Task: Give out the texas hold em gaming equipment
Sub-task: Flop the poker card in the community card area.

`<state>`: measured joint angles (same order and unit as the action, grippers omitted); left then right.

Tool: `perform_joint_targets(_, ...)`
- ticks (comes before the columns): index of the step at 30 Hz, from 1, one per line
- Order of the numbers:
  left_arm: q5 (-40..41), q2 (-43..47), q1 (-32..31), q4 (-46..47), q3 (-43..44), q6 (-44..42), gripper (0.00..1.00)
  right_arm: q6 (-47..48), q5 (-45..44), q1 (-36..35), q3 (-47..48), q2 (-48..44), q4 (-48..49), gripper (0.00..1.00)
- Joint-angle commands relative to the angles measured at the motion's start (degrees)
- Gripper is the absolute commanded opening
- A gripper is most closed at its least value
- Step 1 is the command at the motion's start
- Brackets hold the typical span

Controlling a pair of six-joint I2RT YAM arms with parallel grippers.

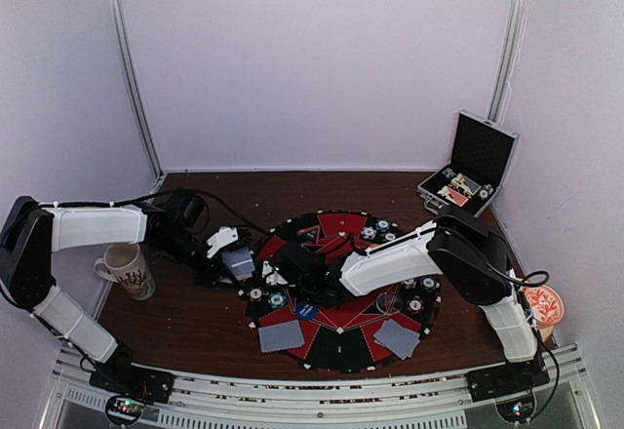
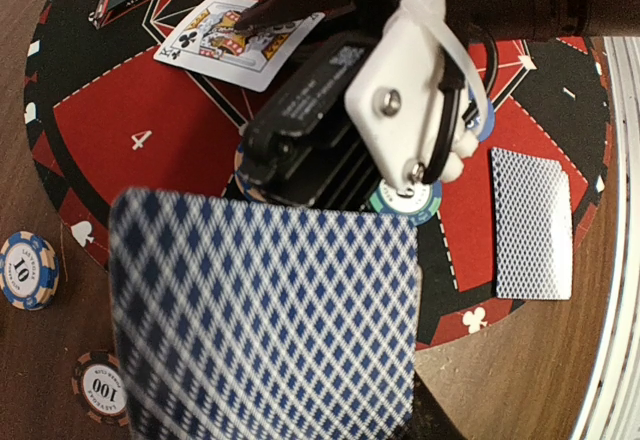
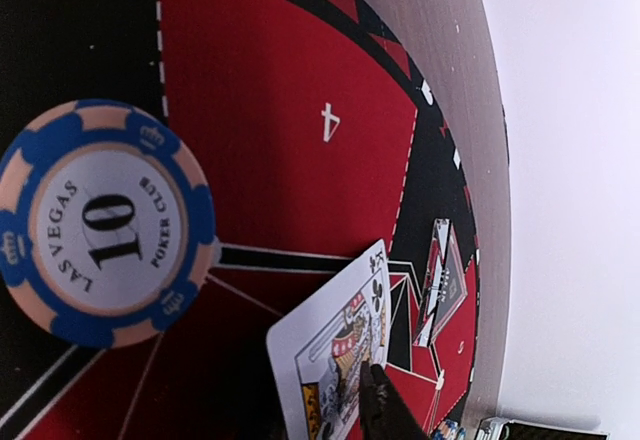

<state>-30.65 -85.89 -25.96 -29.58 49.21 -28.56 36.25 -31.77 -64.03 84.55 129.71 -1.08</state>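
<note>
Currently left pincer (image 1: 237,265) pinches a blue-diamond-backed card (image 2: 265,320); right pincer (image 3: 376,405), cannot tell

Glossy chip (image 3: 105,222) — matt wooden table (image 1: 185,327).

Top view: soft, even, slightly hazy light, little shadow. Left wrist view: the blue-backed card (image 2: 265,330) at 7 o'clock is blurred, the white bracket (image 2: 400,90) glares. Right wrist view: the wall (image 3: 570,160) at 3 o'clock blows out; the blue chip (image 3: 105,222) is crisp.
</note>
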Motion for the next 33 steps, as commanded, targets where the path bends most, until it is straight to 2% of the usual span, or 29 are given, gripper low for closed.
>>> perform_joint_targets(1,-0.87,-0.14,0.44,1.98,1.39,0.42,0.35,-0.20,0.28,-0.08,-1.56,-2.95,-0.53,0.26)
perform_joint_targets(21,-0.85,-0.15,0.42,1.98,1.36,0.47,0.35,-3.65,1.88,-0.37,-1.58,-6.65,-7.22,0.52)
perform_joint_targets(33,-0.82,-0.13,0.38,1.99,1.42,0.48,0.35,-5.40,3.19,-0.93,-1.58,-7.94,-8.56,0.56)
